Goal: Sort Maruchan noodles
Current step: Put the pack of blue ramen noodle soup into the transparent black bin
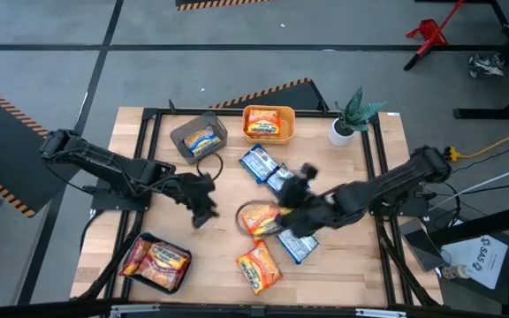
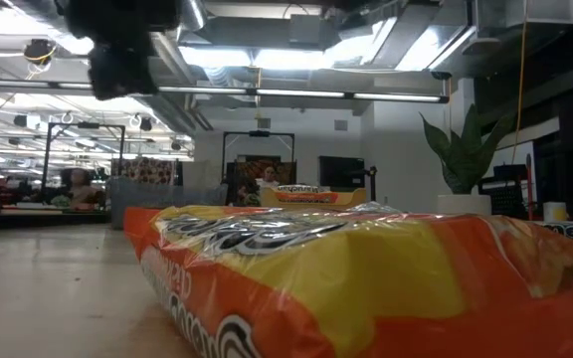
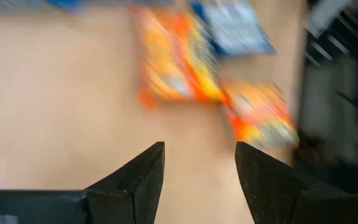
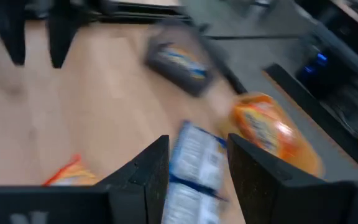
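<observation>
The left gripper [image 3: 199, 165] hangs over bare wood of the worktop [image 3: 55, 93], its jaws apart with nothing between them. Beyond lie two orange noodle packets [image 3: 176, 59] [image 3: 260, 115] almost touching, and a blue packet [image 3: 235, 28] just beside the farther orange one.

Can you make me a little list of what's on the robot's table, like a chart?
grey bin: one blue-and-yellow packet inside
yellow-orange bin: orange packet inside
dark bin: red-pink packets inside
loose blue packets: middle of table
loose orange packet: near front edge
left gripper: open, empty, over bare wood
right gripper: open, empty, over blue packets
plant: far right corner
</observation>
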You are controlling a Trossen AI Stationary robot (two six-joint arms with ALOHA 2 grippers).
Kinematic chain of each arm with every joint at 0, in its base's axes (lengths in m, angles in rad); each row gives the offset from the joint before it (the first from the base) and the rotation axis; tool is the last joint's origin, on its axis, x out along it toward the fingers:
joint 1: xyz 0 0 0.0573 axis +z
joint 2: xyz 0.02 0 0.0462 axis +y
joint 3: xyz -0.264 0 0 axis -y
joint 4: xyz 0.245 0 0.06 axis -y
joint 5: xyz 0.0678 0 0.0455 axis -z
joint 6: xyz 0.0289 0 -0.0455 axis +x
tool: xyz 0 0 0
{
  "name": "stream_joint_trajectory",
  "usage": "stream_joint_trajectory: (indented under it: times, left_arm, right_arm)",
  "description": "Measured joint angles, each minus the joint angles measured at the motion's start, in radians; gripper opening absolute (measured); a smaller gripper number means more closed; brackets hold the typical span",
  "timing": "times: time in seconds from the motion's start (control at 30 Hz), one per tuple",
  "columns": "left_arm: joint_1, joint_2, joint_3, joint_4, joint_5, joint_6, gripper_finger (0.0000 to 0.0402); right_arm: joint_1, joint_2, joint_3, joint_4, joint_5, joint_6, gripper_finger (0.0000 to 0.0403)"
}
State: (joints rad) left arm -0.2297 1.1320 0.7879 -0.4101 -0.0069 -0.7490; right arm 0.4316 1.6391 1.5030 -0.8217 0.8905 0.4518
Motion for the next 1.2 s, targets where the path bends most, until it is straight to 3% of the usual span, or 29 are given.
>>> stream_joint_trajectory:
  times: [0.2,0.3,0.37,0.5,0.7,0.8,0.97,1.07,1.2]
  left_arm:
    - [0.031,0.000,0.000,0.043,-0.370,0.001,0.0190]
    - [0.071,0.000,0.000,0.127,-0.372,0.036,0.0190]
    - [0.112,0.000,0.000,0.186,-0.292,0.056,0.0190]
    - [0.202,0.001,0.000,0.305,-0.160,0.102,0.0190]
    - [0.294,0.048,-0.001,0.485,0.013,0.133,0.0190]
    - [0.298,0.075,-0.001,0.524,0.033,0.164,0.0190]
    - [0.293,0.121,-0.001,0.524,0.027,0.164,0.0190]
    - [0.269,0.131,-0.001,0.519,0.035,0.157,0.0190]
    - [0.227,0.138,-0.002,0.513,0.022,0.156,0.0190]
  right_arm:
    - [-0.007,-0.079,-0.001,-0.339,0.061,0.290,0.0150]
    - [-0.046,-0.101,-0.048,-0.424,0.054,0.360,0.0150]
    - [-0.094,-0.129,-0.111,-0.387,0.012,0.349,0.0150]
    - [-0.202,-0.196,-0.278,-0.153,-0.076,0.225,0.0150]
    - [-0.389,-0.228,-0.569,0.610,-0.402,-0.108,0.0150]
    - [-0.434,-0.166,-0.656,0.914,-0.477,-0.268,0.0150]
    - [-0.439,0.005,-0.660,1.046,-0.487,-0.431,0.0150]
    - [-0.430,0.107,-0.602,1.023,-0.508,-0.456,0.0150]
    - [-0.424,0.227,-0.515,0.946,-0.457,-0.528,0.0150]
